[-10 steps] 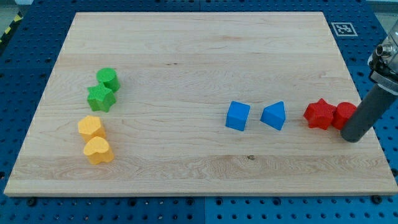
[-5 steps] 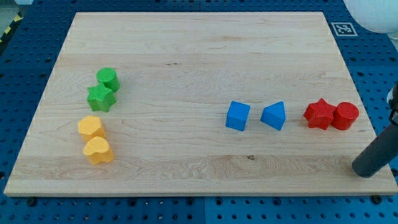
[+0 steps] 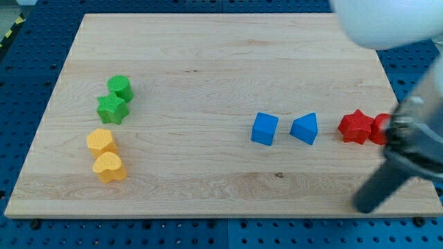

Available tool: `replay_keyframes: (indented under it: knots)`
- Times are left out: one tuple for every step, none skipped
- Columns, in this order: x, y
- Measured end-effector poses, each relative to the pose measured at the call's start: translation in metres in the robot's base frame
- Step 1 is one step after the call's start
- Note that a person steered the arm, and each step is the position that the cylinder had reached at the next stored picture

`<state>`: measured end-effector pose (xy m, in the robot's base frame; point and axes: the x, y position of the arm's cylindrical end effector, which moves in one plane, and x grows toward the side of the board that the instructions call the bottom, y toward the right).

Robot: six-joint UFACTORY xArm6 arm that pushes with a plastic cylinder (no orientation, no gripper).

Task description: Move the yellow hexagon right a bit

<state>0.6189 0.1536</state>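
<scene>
The yellow hexagon [image 3: 101,141] lies at the view's left on the wooden board [image 3: 208,62], touching a yellow heart [image 3: 109,167] just below it. My tip [image 3: 365,207] is at the view's lower right, near the board's bottom edge, far from both yellow blocks. The rod rises from it up and to the right and partly hides the red cylinder [image 3: 379,128].
A green cylinder [image 3: 120,87] and a green star [image 3: 112,108] sit above the yellow blocks. A blue cube [image 3: 264,128] and a blue triangle [image 3: 304,128] lie right of centre. A red star [image 3: 355,126] touches the red cylinder.
My tip has moved from beside the red cylinder down toward the board's bottom edge, then left. No block has moved.
</scene>
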Motion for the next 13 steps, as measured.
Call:
replay_keyframes:
  knots:
    - [0.0,-0.114]
    - [0.0,-0.229]
    - [-0.001,-0.331]
    - [-0.036,-0.409]
    - [-0.1,-0.43]
    - [-0.105,-0.43]
    - [-0.105,-0.417]
    - [-0.105,-0.399]
    - [-0.105,-0.386]
    - [-0.105,-0.382]
    - [-0.105,-0.373]
    - [-0.105,-0.364]
    - [-0.105,-0.362]
